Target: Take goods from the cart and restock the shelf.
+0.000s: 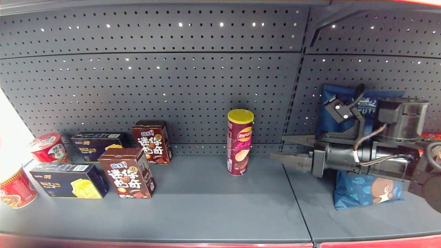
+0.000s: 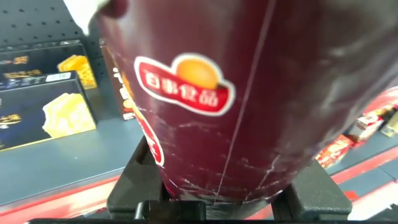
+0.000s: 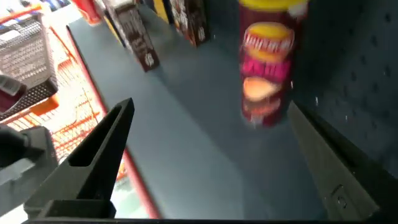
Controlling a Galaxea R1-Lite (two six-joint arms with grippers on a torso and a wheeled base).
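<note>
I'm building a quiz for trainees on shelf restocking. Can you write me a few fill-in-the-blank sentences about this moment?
The chips can on the shelf has a ____ lid.
The right gripper, beside that can, is ____ and holds nothing.
Behind the right arm stands a ____ bag.
The left gripper is ____ on a maroon can.
Missing words: yellow; open; blue; shut.

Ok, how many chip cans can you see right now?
2. One chip can stands upright on the shelf by the pegboard, ahead of the open right hand. The second can is gripped in the left hand. The cart may hide more.
</note>
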